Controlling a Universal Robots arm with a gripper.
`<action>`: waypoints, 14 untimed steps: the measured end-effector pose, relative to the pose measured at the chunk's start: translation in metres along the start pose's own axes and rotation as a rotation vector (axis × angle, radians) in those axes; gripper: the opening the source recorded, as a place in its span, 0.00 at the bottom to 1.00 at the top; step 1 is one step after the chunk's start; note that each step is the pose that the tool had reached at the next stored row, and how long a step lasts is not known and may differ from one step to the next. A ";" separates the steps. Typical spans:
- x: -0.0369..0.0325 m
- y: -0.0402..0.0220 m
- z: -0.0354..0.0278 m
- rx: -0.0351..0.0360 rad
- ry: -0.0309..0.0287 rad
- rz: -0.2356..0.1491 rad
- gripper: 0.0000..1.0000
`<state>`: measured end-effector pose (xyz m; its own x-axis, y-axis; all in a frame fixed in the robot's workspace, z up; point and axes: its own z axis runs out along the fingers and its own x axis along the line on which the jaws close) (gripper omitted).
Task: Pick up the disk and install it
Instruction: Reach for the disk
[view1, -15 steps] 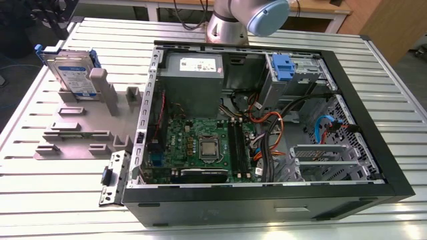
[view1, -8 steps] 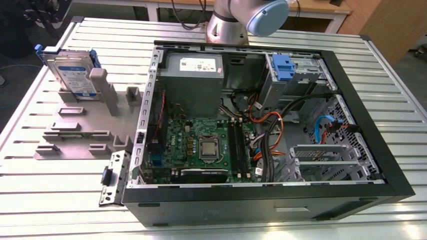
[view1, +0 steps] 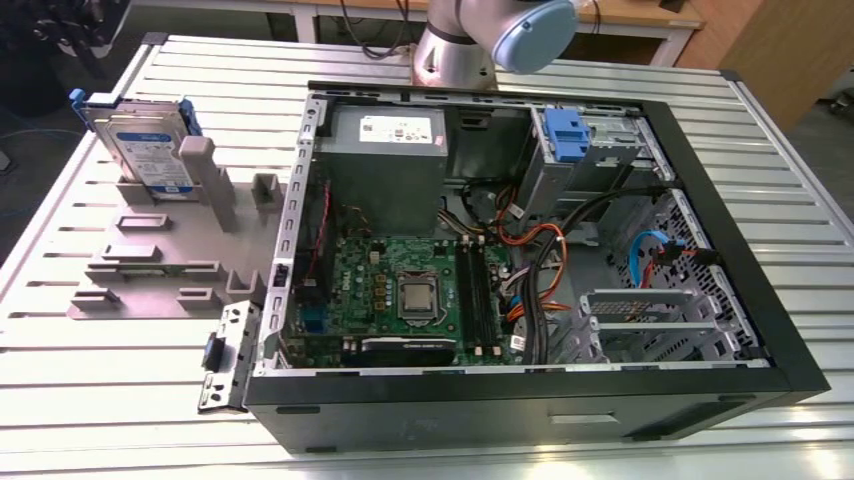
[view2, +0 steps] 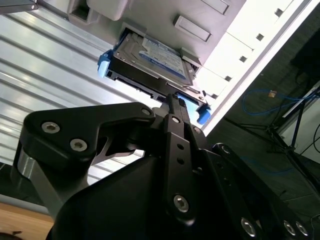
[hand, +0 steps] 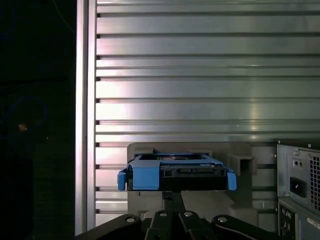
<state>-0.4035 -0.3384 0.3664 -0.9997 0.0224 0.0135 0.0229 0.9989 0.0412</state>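
From where I stand, the disk sits on edge in a grey holder on the slatted table, at the exterior view's left, beside the open computer case. I judge it is propped this way so its blue-railed edge is easy to grasp. The gripper hangs apart from it, fingers drawn together, holding nothing. I count one disk, one holder, one case

The ribbed silver aluminium table top is evenly lit from above in the exterior view and streaked with glare in the first wrist view, while the grey plastic fixture plate is bleached white in the second wrist view.
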 end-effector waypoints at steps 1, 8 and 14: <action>0.0015 0.0000 0.0002 0.0000 0.0001 0.000 0.11; 0.0118 -0.0003 0.0016 0.0000 0.0005 0.000 0.11; 0.0171 -0.0005 0.0023 0.0000 0.0007 0.000 0.11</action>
<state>-0.4206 -0.3384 0.3643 -0.9997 0.0223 0.0142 0.0228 0.9989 0.0412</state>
